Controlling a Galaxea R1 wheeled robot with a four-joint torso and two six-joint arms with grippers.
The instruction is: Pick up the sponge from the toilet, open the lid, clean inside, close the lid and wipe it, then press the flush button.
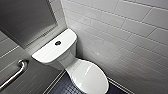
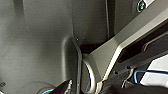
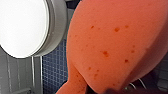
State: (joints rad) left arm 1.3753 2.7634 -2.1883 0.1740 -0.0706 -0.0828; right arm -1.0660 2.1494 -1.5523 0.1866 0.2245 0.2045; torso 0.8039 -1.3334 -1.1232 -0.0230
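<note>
Glossy white ceramic toilet (image 1: 53, 51) against a white tiled wall (image 1: 120, 30), smooth domed oval lid (image 1: 88, 76) down, porous orange-red wavy-edged sponge (image 3: 112, 42) beside the toilet's bowl, clamped in the right gripper (image 3: 110, 89), left gripper (image 2: 66, 88) fully open

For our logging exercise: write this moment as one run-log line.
sponge: off toilet, close at right wrist | lid: closed | flush button: nothing touching | floor: blue tiles
</note>
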